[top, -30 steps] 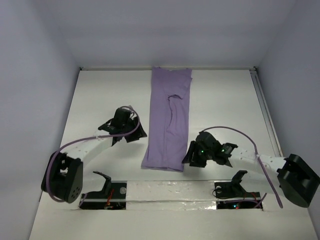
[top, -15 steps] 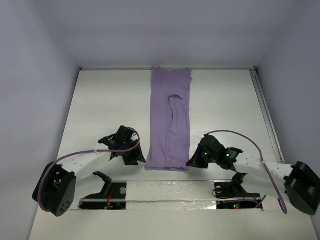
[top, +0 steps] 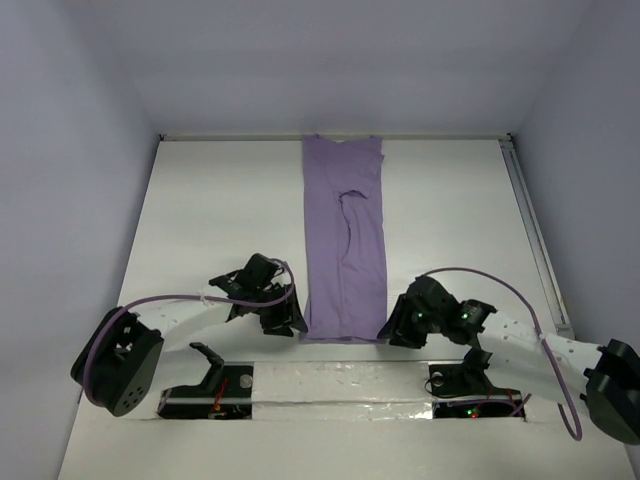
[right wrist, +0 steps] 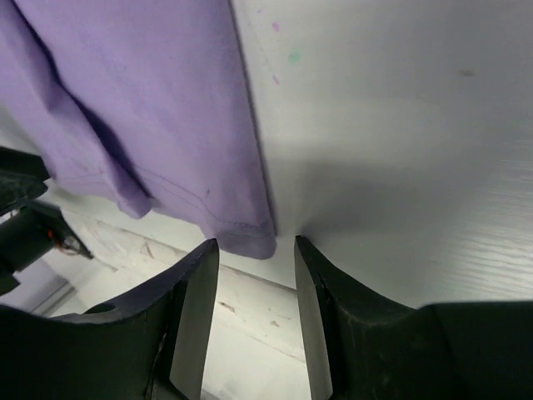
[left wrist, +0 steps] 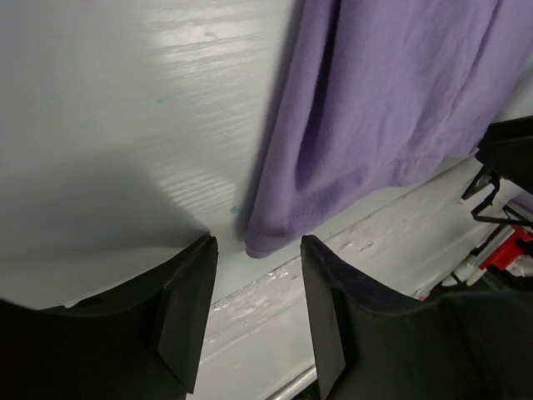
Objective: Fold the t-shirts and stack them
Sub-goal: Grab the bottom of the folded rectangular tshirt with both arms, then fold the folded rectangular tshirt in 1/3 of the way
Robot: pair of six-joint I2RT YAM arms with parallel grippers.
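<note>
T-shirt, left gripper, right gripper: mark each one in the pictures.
t-shirt (top: 343, 240): top external view, middle of the long folded strip.
left gripper (left wrist: 255, 250): left wrist view, gap midway between its open fingertips.
right gripper (right wrist: 255, 248): right wrist view, gap midway between its open fingertips.

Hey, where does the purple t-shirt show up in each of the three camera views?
Top external: t-shirt lies as a long strip up the middle, far edge down to between the arms.
Left wrist: upper right, a hem corner just beyond the left fingers.
Right wrist: upper left, a hem corner just beyond the right fingers.
Shared landmark: the stitched near hem.
</note>
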